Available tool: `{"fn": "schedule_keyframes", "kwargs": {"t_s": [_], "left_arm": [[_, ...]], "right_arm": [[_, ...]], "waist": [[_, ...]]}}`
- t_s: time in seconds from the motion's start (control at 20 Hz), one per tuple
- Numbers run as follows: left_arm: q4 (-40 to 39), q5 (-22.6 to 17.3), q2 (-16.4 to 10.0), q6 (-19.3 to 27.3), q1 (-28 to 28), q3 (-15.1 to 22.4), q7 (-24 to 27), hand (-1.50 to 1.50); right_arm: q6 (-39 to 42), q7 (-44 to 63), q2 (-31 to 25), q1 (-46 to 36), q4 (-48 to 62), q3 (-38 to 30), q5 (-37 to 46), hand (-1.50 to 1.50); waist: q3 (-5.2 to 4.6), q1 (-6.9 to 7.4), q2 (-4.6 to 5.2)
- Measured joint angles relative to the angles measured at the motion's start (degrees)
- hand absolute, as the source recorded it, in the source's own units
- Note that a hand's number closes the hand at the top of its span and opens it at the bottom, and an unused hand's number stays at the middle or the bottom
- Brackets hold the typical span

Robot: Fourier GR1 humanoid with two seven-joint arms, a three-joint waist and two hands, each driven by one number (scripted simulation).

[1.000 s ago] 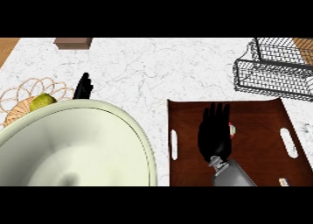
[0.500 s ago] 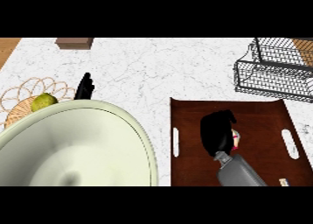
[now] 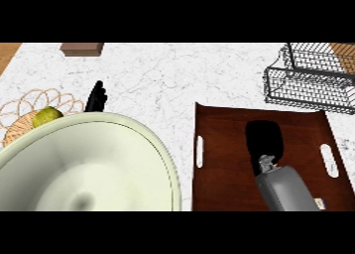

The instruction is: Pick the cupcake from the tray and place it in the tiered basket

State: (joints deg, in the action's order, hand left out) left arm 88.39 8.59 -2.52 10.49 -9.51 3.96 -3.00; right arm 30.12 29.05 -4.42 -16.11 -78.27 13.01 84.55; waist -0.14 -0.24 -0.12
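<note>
At the far left a woven mat [image 3: 11, 115] lies on the counter [image 3: 173, 74] with a yellow-green fruit [image 3: 47, 116] on it. A big pale bowl [image 3: 100, 163] fills the lower left of the frame, overlapping the mat; only its own smooth inside shows. Just above the bowl's rim the left hand [image 3: 97, 98] rests, fingers straight and pointing up, holding nothing. A small brown block [image 3: 82, 48] sits at the top edge.

Right of centre lies the dark wooden tray [image 3: 224, 163]. The right hand [image 3: 265, 135] hangs over its middle as one dark shape, and whether it is clamped on anything cannot be told. The cupcake itself does not show; it is probably on the tray beneath that hand.

A cupcake is likely light, soft and easily squashed, with a topping that smears. The safest hold looks to be low on the sides of its wrapper, keeping it upright.

In the upper right stands the wire tiered basket [image 3: 312, 87], well apart from the tray's middle, with no cupcake visible in its tiers.
</note>
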Motion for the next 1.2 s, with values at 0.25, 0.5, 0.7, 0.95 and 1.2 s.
{"fn": "schedule_keyframes", "kwargs": {"t_s": [0.25, 0.5, 0.7, 0.95, 1.2], "left_arm": [[2.58, 0.38, -0.13, -0.27, 1.36, 0.48, -1.68, 0.0], [0.83, -0.25, -0.09, -0.6, 1.31, -0.3, 0.03, 0.0], [1.39, 0.49, 0.31, 0.02, 0.95, 0.09, -1.08, 0.0], [0.73, 0.2, -0.04, -0.47, 1.51, -0.34, -0.14, 0.0], [1.66, 0.09, -0.11, -0.93, 1.97, -0.19, -0.02, 0.0]], "right_arm": [[0.1, 2.81, 0.61, 0.78, -4.91, -3.85, -1.69, 1.5], [2.09, 5.85, -0.12, -0.53, -12.68, -6.08, -1.64, 1.5], [6.56, 8.82, -0.72, -3.49, -21.22, -7.91, -1.55, 1.5], [15.35, 10.43, -2.61, -10.02, -33.05, -12.15, -3.23, 1.5], [24.28, 11.75, -4.3, -20.0, -38.19, -19.24, -6.46, 1.5]], "waist": [[0.09, 0.12, 0.01], [0.11, 0.03, 0.02], [0.12, -0.13, -0.09], [0.08, -0.3, -0.19], [0.07, 0.0, -0.17]]}}
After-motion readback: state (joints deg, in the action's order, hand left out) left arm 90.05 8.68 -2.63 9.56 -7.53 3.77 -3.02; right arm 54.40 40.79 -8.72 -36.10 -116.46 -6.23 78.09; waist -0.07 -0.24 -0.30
